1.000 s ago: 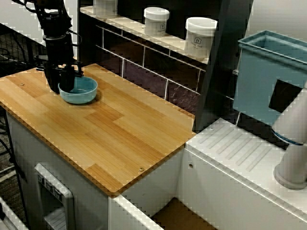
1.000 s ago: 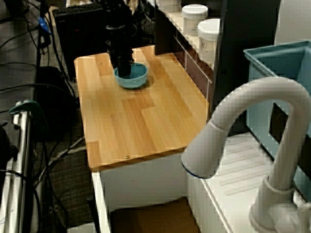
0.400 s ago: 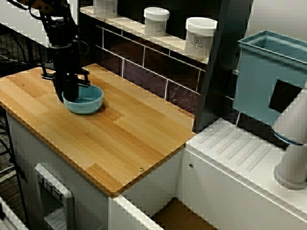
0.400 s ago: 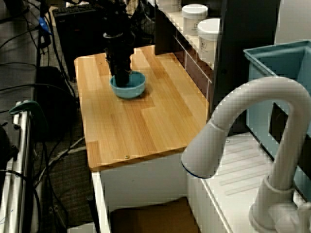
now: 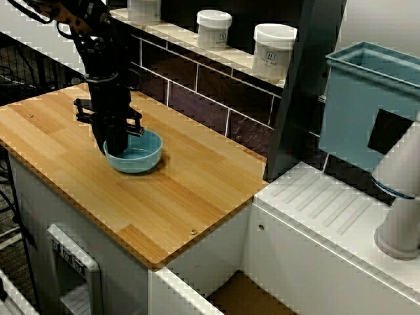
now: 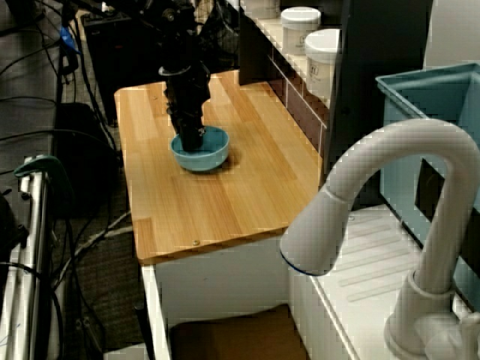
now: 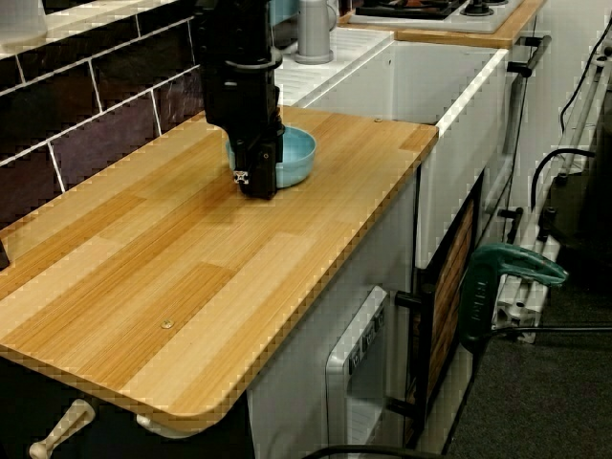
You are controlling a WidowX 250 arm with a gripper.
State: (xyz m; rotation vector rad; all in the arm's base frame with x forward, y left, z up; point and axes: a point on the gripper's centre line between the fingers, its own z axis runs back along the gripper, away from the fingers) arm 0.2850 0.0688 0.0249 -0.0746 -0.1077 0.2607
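A light blue bowl (image 5: 136,153) sits on the wooden counter (image 5: 170,190), near its middle. My black gripper (image 5: 117,146) comes straight down onto the bowl's left rim and is shut on it, one finger inside and one outside. In the view over the tap, the gripper (image 6: 189,142) stands at the far-left rim of the bowl (image 6: 204,151). Seen along the counter, the gripper (image 7: 258,184) hides the near side of the bowl (image 7: 298,156), and its tip is down at the counter top (image 7: 172,258).
Three white jars (image 5: 274,50) (image 5: 214,28) stand on the shelf above the dark tiled wall. A blue bin (image 5: 367,105) and a white tap (image 6: 375,217) are at the right, over a white drainboard (image 5: 328,210). The counter's front edge drops off to cables and the floor.
The gripper and the bowl have slid together along the counter, away from the far-left corner toward the middle and the sink side. The grip on the rim is unchanged.
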